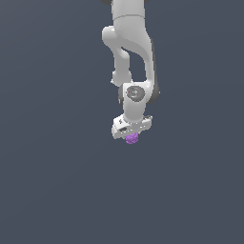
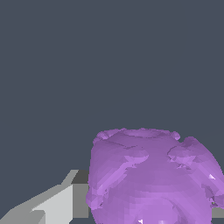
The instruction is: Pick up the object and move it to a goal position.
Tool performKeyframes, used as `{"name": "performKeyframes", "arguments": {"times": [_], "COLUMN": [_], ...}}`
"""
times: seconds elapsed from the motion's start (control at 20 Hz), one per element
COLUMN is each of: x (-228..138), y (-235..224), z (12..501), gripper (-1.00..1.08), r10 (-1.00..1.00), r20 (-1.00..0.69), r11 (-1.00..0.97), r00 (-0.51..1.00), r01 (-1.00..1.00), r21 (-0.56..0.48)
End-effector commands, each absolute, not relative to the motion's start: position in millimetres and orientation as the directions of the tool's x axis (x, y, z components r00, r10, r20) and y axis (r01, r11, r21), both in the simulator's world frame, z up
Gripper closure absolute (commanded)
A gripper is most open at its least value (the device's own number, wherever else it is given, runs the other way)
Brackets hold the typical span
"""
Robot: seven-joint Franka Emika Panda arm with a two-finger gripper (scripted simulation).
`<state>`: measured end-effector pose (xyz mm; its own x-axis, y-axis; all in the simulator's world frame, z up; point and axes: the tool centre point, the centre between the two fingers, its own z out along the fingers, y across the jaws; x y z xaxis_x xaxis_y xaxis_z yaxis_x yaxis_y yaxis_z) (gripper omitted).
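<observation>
The object (image 1: pixel 132 138) is a small purple lumpy ball, sitting right under the white gripper (image 1: pixel 132 136) in the middle of the exterior view. In the wrist view the object (image 2: pixel 148 175) fills the lower part of the picture. One grey finger (image 2: pixel 65 199) presses against one side of it, and a sliver of the other finger (image 2: pixel 217 213) shows at the opposite side. The gripper (image 2: pixel 148 212) is shut on the object. The fingertips themselves are hidden behind the ball. No goal position shows in either view.
The white arm (image 1: pixel 131 43) comes down from the top of the exterior view. A plain dark grey-blue surface (image 1: pixel 47 190) lies all around it. No other objects or edges show.
</observation>
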<state>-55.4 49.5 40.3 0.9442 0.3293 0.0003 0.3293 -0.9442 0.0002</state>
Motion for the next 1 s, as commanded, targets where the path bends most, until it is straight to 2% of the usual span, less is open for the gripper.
{"name": "performKeyframes", "arguments": {"times": [0.0, 0.5, 0.95], "x": [-55, -56, -57], "y": [50, 56, 111], "z": [39, 45, 90], "gripper": [1.08, 1.08, 1.08], "r10": [0.33, 0.33, 0.33], "r20": [0.0, 0.0, 0.0], "r11": [-0.944, -0.944, -0.944], "r00": [0.944, 0.944, 0.944], "r01": [0.33, 0.33, 0.33], "r21": [0.0, 0.0, 0.001]}}
